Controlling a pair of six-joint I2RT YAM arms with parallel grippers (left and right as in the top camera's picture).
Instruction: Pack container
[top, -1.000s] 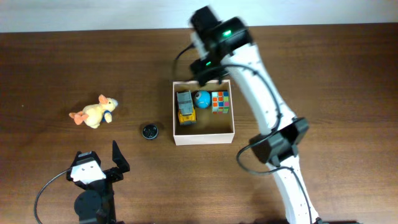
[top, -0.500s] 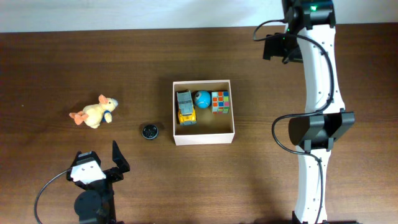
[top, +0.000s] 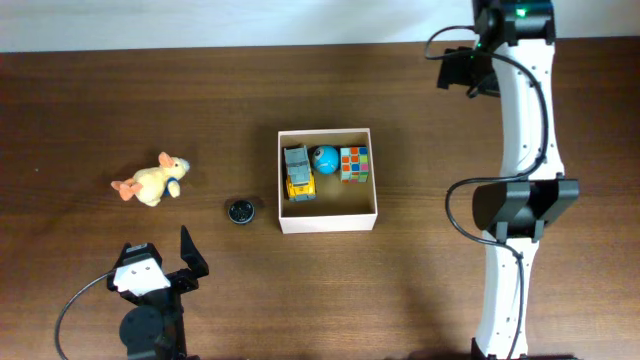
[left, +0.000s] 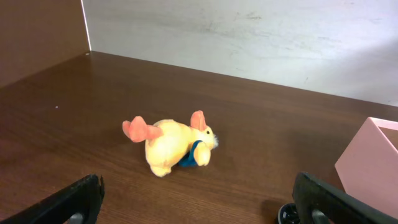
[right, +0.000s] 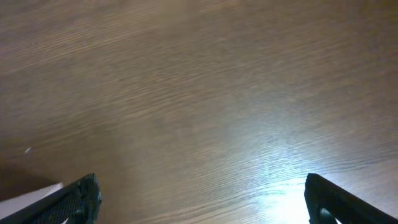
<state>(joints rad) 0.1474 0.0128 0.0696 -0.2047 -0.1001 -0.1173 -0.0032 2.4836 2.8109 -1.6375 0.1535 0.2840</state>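
Lying inside the container (top: 328, 222) — three toys (top: 325, 157), overhead only.

a square, shallow cardboard container (top: 328, 221) sits flat and open-topped near the middle of the overhead view. its outer walls are white, its inside tan-brown. a toy truck (top: 297, 172), blue ball (top: 325, 157) and colourful cube (top: 354, 163) line its upper side; the lower half is bare.
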